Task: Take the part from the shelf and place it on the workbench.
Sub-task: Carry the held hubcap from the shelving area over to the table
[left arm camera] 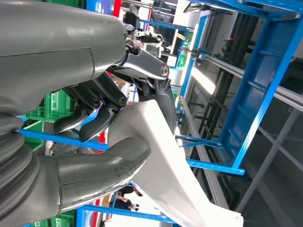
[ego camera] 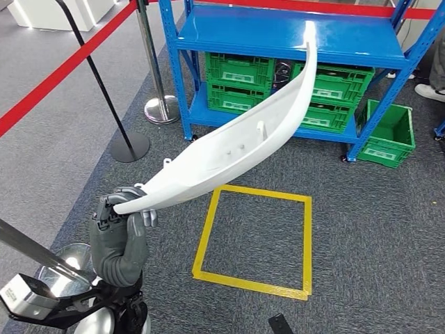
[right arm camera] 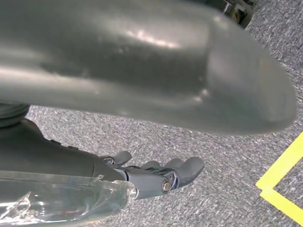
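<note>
A long, curved white part point(ego camera: 231, 146) slants up from lower left toward the blue shelf point(ego camera: 283, 35), hanging in the air over the carpet. My left hand point(ego camera: 123, 229) grips its near, narrow end. In the left wrist view the thumb lies under the white part point(left arm camera: 168, 170), and the dark fingers point(left arm camera: 96, 118) curl onto its end from the other side. In the right wrist view my right hand point(right arm camera: 157, 175) hangs over the grey carpet. Its fingers are stretched out and hold nothing.
Green crates point(ego camera: 238, 80) fill the shelf's lower level, and another green crate point(ego camera: 391, 132) stands on the floor to its right. A yellow tape square point(ego camera: 257, 236) marks the carpet ahead. A red-belt stanchion point(ego camera: 157, 104) and a black post base point(ego camera: 128, 146) stand left. A person's shoe point(ego camera: 427, 90) is far right.
</note>
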Robot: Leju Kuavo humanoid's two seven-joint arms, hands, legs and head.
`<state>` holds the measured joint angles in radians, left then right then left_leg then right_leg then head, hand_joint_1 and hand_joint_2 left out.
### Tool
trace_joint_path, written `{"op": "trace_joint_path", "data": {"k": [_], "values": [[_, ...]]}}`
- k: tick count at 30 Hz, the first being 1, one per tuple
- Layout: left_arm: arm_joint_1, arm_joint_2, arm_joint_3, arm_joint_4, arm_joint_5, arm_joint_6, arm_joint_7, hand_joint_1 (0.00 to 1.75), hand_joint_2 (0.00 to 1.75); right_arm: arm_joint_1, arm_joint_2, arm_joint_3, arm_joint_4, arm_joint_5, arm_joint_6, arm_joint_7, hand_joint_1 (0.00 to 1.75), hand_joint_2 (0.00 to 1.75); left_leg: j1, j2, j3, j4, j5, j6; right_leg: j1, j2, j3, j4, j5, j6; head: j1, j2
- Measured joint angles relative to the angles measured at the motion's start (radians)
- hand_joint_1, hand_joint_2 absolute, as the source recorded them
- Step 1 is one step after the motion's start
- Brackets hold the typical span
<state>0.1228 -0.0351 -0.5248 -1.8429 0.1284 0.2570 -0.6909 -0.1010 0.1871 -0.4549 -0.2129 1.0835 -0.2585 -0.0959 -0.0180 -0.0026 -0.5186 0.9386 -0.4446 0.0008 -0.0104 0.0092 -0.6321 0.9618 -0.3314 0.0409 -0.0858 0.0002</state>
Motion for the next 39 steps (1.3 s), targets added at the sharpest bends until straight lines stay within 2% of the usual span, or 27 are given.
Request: {"op": "trace_joint_path", "data": {"k": [5,10,11,12,13,15,16,17,18,20,21,22,23,25,26,27,28,30,31,32,33,34,36,37,38,39], "values": [[0.001,0.000,0.000,0.000,-0.002,-0.012,-0.003,1.75,1.75,0.001,0.000,-0.003,0.000,0.020,-0.018,0.043,0.00,0.00,0.000,0.000,-0.001,0.000,0.001,-0.001,0.000,0.000,-0.001,0.000,0.001,-0.001,0.000,0.000],[0.004,-0.001,0.001,-0.007,-0.004,-0.017,-0.003,1.75,1.75,0.005,0.000,-0.004,0.000,0.028,-0.055,0.122,0.00,0.00,0.000,0.004,-0.003,0.000,0.010,0.016,-0.003,0.004,-0.003,-0.004,0.010,0.014,-0.001,0.000],[0.003,-0.002,0.000,-0.008,-0.004,-0.018,-0.003,1.75,1.75,0.007,0.000,-0.004,0.000,0.028,-0.058,0.129,0.00,0.00,0.003,0.008,-0.002,-0.007,0.017,0.019,-0.001,0.005,-0.010,0.007,-0.002,0.016,0.001,0.000],[0.003,-0.003,0.000,-0.010,-0.004,-0.018,-0.002,1.75,1.75,0.008,0.000,-0.004,0.000,0.027,-0.059,0.134,0.00,0.00,0.007,0.013,-0.002,-0.013,0.023,0.022,-0.001,0.005,-0.024,0.039,-0.028,0.018,0.004,0.000],[0.003,-0.004,0.000,-0.010,-0.003,-0.019,-0.001,1.75,1.75,0.010,0.000,-0.005,0.000,0.026,-0.061,0.137,0.00,0.00,0.010,0.019,-0.003,-0.017,0.027,0.023,-0.001,0.004,-0.047,0.096,-0.066,0.019,0.008,0.000],[0.004,-0.005,0.000,-0.011,0.002,-0.021,0.000,1.75,1.75,0.014,0.000,-0.006,0.000,0.025,-0.062,0.142,0.00,0.00,0.012,0.030,-0.008,-0.016,0.030,0.023,-0.004,0.002,-0.101,0.245,-0.146,0.026,0.014,0.000],[0.005,-0.005,0.000,-0.011,0.006,-0.023,0.002,1.75,1.75,0.015,0.000,-0.006,0.000,0.025,-0.062,0.144,0.00,0.00,0.012,0.037,-0.010,-0.016,0.031,0.021,-0.005,0.001,-0.116,0.297,-0.168,0.029,0.015,0.000],[0.005,-0.005,0.000,-0.011,0.010,-0.024,0.002,1.75,1.75,0.017,0.000,-0.007,0.000,0.025,-0.062,0.147,0.00,0.00,0.013,0.045,-0.012,-0.015,0.032,0.018,-0.007,-0.001,-0.111,0.308,-0.171,0.032,0.016,0.000],[0.005,-0.005,0.000,-0.011,0.013,-0.025,0.002,1.75,1.75,0.018,0.000,-0.008,0.000,0.024,-0.062,0.149,0.00,0.00,0.015,0.052,-0.014,-0.013,0.032,0.014,-0.009,-0.006,-0.083,0.273,-0.156,0.035,0.016,0.000],[0.005,-0.005,0.000,-0.011,0.016,-0.028,0.003,1.75,1.75,0.017,0.001,-0.008,0.000,0.025,-0.063,0.154,0.00,0.00,0.017,0.067,-0.016,-0.001,0.026,0.000,-0.012,-0.039,0.010,0.130,-0.113,0.044,0.018,0.000],[0.006,-0.005,0.000,-0.011,0.016,-0.029,0.003,1.75,1.75,0.016,0.002,-0.009,0.000,0.025,-0.065,0.156,0.00,0.00,0.016,0.073,-0.018,0.007,0.021,-0.008,-0.013,-0.053,0.046,0.073,-0.101,0.042,0.020,0.000],[0.006,-0.006,0.000,-0.012,0.016,-0.031,0.003,1.75,1.75,0.015,0.003,-0.009,0.000,0.026,-0.066,0.157,0.00,0.00,0.014,0.077,-0.018,0.013,0.017,-0.015,-0.013,-0.062,0.064,0.043,-0.098,0.036,0.020,0.000],[0.006,-0.007,0.000,-0.012,0.016,-0.032,0.003,1.75,1.75,0.014,0.004,-0.009,0.000,0.026,-0.068,0.157,0.00,0.00,0.012,0.082,-0.019,0.017,0.016,-0.020,-0.011,-0.060,0.063,0.041,-0.103,0.026,0.018,0.000],[0.006,-0.008,0.000,-0.013,0.015,-0.034,0.003,1.75,1.75,0.016,0.004,-0.010,0.000,0.026,-0.068,0.158,0.00,0.00,0.015,0.092,-0.019,0.020,0.014,-0.029,-0.011,-0.040,0.055,0.046,-0.099,0.005,0.012,0.000],[0.006,-0.009,0.000,-0.013,0.015,-0.034,0.003,1.75,1.75,0.017,0.004,-0.010,0.000,0.026,-0.069,0.159,0.00,0.00,0.018,0.086,-0.022,0.029,0.004,-0.035,-0.010,-0.030,0.052,0.047,-0.097,-0.003,0.011,0.000],[0.006,-0.009,0.000,-0.014,0.015,-0.034,0.003,1.75,1.75,0.018,0.004,-0.011,0.000,0.026,-0.069,0.159,0.00,0.00,0.021,0.072,-0.033,0.055,-0.020,-0.040,-0.011,-0.020,0.048,0.047,-0.093,-0.010,0.010,0.000],[0.007,-0.009,0.000,-0.014,0.015,-0.034,0.003,1.75,1.75,0.017,0.004,-0.011,0.000,0.026,-0.068,0.160,0.00,0.00,0.022,0.053,-0.054,0.104,-0.054,-0.044,-0.011,-0.010,0.044,0.046,-0.089,-0.016,0.008,0.000],[0.008,-0.009,0.000,-0.015,0.015,-0.034,0.003,1.75,1.75,0.016,0.004,-0.012,0.000,0.026,-0.068,0.160,0.00,0.00,0.023,0.021,-0.117,0.245,-0.131,-0.045,-0.010,0.011,0.033,0.046,-0.083,-0.023,0.004,0.000],[0.009,-0.009,0.000,-0.015,0.015,-0.034,0.003,1.75,1.75,0.017,0.004,-0.012,0.000,0.026,-0.068,0.161,0.00,0.00,0.023,0.016,-0.142,0.302,-0.152,-0.044,-0.009,0.024,0.028,0.046,-0.079,-0.023,0.003,0.000],[0.010,-0.009,0.000,-0.015,0.015,-0.034,0.003,1.75,1.75,0.019,0.003,-0.012,0.000,0.026,-0.067,0.161,0.00,0.00,0.023,0.013,-0.152,0.326,-0.154,-0.041,-0.008,0.037,0.024,0.047,-0.075,-0.023,0.003,0.000],[0.011,-0.009,0.000,-0.015,0.015,-0.034,0.003,1.75,1.75,0.020,0.003,-0.012,0.000,0.026,-0.067,0.162,0.00,0.00,0.023,0.010,-0.142,0.309,-0.135,-0.037,-0.008,0.051,0.020,0.047,-0.071,-0.021,0.003,0.000],[0.011,-0.009,0.000,-0.015,0.015,-0.034,0.003,1.75,1.75,0.021,0.003,-0.012,0.000,0.026,-0.067,0.162,0.00,0.00,0.023,0.002,-0.112,0.255,-0.103,-0.033,-0.008,0.066,0.017,0.047,-0.067,-0.018,0.003,0.000],[0.011,-0.009,0.000,-0.016,0.015,-0.034,0.003,1.75,1.75,0.020,0.003,-0.012,0.000,0.026,-0.067,0.162,0.00,0.00,0.026,-0.040,-0.035,0.111,-0.046,-0.024,-0.008,0.093,0.010,0.049,-0.060,-0.010,0.002,0.000],[0.011,-0.009,0.000,-0.016,0.015,-0.034,0.003,1.75,1.75,0.019,0.003,-0.012,0.000,0.026,-0.067,0.162,0.00,0.00,0.026,-0.057,-0.010,0.063,-0.034,-0.022,-0.007,0.104,0.006,0.049,-0.056,-0.005,0.002,0.000],[0.011,-0.009,0.000,-0.016,0.015,-0.034,0.003,1.75,1.75,0.019,0.003,-0.012,0.000,0.026,-0.067,0.162,0.00,0.00,0.026,-0.068,0.001,0.038,-0.030,-0.020,-0.007,0.114,0.002,0.048,-0.052,0.001,0.001,0.000],[0.012,-0.010,0.001,-0.016,0.015,-0.034,0.003,1.75,1.75,0.021,0.003,-0.012,0.000,0.026,-0.067,0.162,0.00,0.00,0.025,-0.063,0.002,0.032,-0.030,-0.018,-0.007,0.123,-0.001,0.045,-0.047,0.008,0.001,0.000]]}}
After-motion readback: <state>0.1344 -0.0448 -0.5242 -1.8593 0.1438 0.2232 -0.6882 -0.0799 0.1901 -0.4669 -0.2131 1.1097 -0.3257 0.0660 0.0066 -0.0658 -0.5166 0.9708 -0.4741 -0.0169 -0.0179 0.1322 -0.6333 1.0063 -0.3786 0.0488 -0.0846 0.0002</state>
